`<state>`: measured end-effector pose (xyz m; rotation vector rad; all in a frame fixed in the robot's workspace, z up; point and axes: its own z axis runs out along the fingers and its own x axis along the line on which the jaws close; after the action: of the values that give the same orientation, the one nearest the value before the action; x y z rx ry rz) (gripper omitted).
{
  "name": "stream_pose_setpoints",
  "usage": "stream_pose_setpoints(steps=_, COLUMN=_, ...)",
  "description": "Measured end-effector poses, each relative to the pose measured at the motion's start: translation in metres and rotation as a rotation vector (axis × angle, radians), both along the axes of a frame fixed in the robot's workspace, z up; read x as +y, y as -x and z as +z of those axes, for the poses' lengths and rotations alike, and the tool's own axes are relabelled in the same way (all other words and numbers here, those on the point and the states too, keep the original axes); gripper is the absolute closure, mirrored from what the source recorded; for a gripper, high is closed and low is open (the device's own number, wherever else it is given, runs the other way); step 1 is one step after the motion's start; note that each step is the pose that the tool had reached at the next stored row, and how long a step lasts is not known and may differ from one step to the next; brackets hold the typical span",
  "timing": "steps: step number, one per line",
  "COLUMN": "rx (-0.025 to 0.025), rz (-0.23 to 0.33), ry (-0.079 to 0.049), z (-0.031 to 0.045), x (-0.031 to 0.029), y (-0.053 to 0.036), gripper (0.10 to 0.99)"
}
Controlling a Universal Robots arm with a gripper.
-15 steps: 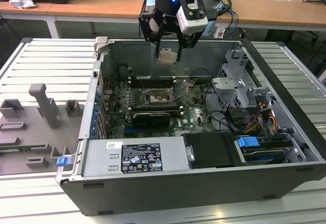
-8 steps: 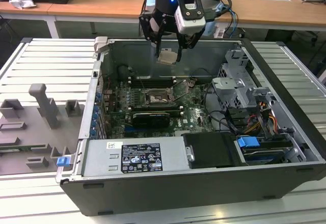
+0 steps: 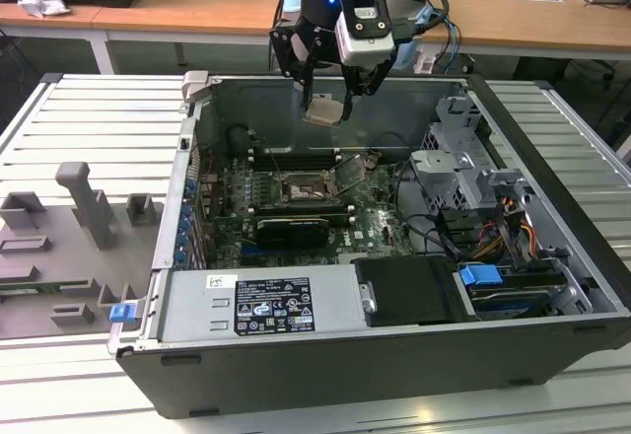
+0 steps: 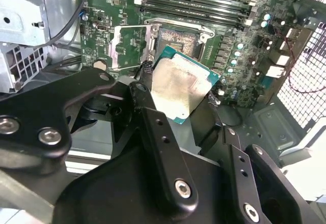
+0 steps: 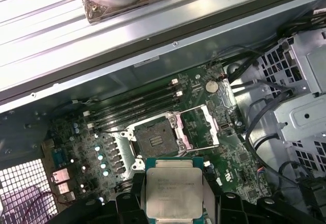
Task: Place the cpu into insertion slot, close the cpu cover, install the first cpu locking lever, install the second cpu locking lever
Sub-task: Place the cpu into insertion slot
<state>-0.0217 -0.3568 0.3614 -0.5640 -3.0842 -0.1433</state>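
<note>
My gripper [image 3: 328,108] hangs above the open computer case, shut on the cpu [image 3: 324,109], a flat square chip with a pale metal top. The chip also appears between the black fingers in both wrist views [image 4: 175,89] [image 5: 172,191]. Below it on the green motherboard lies the insertion slot [image 3: 301,191] [image 5: 155,135] [image 4: 179,43], its dark centre uncovered. The cpu cover [image 5: 200,127] [image 4: 131,46], a silver frame, is swung open beside the socket. The chip is well above the board, apart from the socket.
Long black memory slots [image 5: 137,107] run beside the socket. A black graphics card [image 3: 294,229] sits nearer the front of the case. A drive cage and cables [image 3: 463,173] fill the exterior view's right. A grey fixture tray [image 3: 69,247] lies outside on the left.
</note>
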Motion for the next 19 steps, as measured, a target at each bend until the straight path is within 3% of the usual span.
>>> stream_pose_setpoints(steps=19, rx=0.0, rz=-0.108, ry=0.0, z=-0.0002, x=0.0, y=0.0, gripper=0.549)
